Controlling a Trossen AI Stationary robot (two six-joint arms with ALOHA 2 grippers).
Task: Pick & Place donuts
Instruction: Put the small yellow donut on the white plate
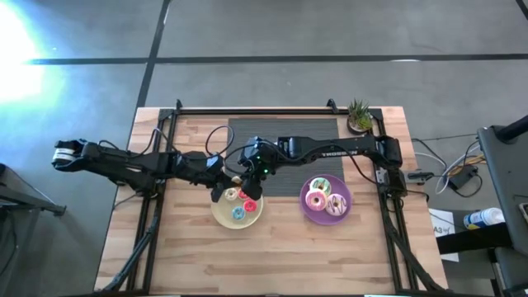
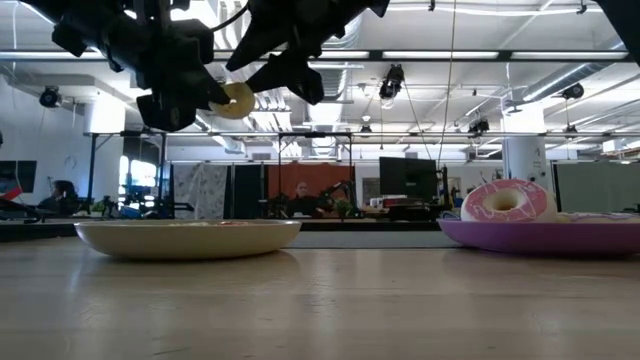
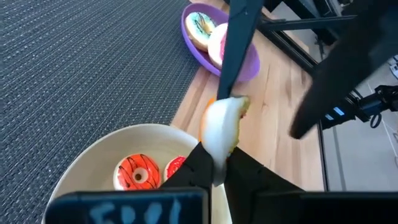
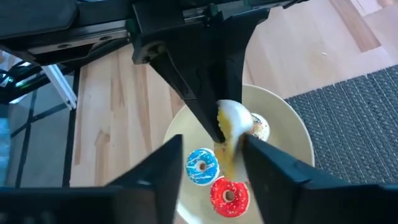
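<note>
My left gripper (image 3: pixel 217 158) is shut on a cream-yellow donut (image 3: pixel 222 127) above the cream-yellow plate (image 1: pixel 219 216). The donut also shows in the low view (image 2: pixel 238 100). My right gripper (image 4: pixel 214 146) is open. Its fingers stand on either side of the same donut (image 4: pixel 234 119), coming from the table's right. In the high view both grippers (image 1: pixel 227 183) (image 1: pixel 250 186) meet over the plate's far rim. On the plate lie a blue donut (image 4: pixel 201 167), a red donut (image 4: pixel 229 195) and an orange-iced one (image 3: pixel 138 173). The purple plate (image 1: pixel 307 213) holds a pink donut (image 2: pixel 505 200) and a white one (image 1: pixel 337 205). My left gripper pinches the cream donut's ring between its two fingers, near the rim on the side toward the gripper (image 3: pixel 216 152). The fingers come from the table's left and lie on its two flat faces. The donut stands on edge, reaching out past the fingertips, lifted clear of the plate. My right gripper has one finger (image 3: pixel 235 56) ending right at the donut's far rim (image 3: pixel 229 102). I cannot tell whether it touches. The other finger (image 3: pixel 336 81) stands well apart.
A dark ribbed mat (image 1: pixel 285 132) lies behind the plates and a small potted plant (image 1: pixel 359 115) stands at the far right corner. Bare wood runs along the table's near side. People and desks show in the room beyond the table.
</note>
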